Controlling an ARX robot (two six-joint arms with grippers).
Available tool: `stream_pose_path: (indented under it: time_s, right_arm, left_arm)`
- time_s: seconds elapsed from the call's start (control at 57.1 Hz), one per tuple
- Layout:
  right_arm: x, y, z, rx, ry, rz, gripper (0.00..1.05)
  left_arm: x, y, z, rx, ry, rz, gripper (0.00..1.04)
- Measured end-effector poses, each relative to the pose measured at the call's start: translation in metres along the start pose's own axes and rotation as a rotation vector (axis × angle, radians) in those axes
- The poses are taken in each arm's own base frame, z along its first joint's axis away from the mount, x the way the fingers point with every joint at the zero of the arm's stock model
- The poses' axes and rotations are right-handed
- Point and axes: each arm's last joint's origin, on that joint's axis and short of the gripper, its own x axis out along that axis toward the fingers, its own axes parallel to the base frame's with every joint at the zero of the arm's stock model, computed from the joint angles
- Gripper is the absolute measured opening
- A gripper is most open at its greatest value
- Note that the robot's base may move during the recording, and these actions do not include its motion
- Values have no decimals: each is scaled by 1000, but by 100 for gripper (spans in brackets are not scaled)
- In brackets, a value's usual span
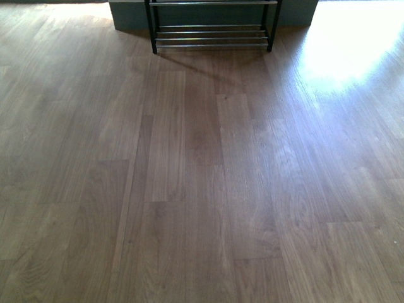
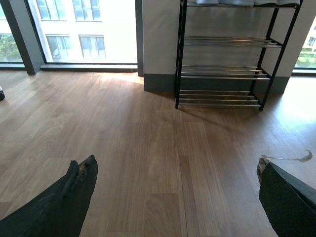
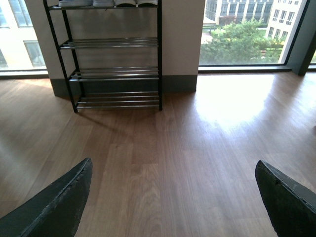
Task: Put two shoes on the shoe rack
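Two pairs of pale soles already sit on the top tier of the shoe rack (image 3: 116, 54), far across the bare floor (image 1: 202, 189). Both the left end effector (image 2: 175, 173) and the right end effector (image 3: 173, 170) hang spread apart and empty, apparently because the placing looks finished.

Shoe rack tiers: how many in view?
4 on the black metal-framed shoe rack with chrome bars: top tier holding pale shoe soles, cropped; upper middle; lower middle; bottom.

The black metal-framed shoe rack with thin chrome bars (image 3: 116, 74) stands upright against the wall; pale shoe soles (image 3: 108, 3) rest on its top tier.
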Motion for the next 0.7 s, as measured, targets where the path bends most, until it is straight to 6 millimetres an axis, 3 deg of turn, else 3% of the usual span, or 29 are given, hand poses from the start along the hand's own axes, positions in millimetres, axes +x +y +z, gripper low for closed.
stream_pose_path:
  time_s: [0.7]
  right_arm:
    - [0,0,0,0,-1,0,96]
  left_arm:
    - [0,0,0,0,0,0,95]
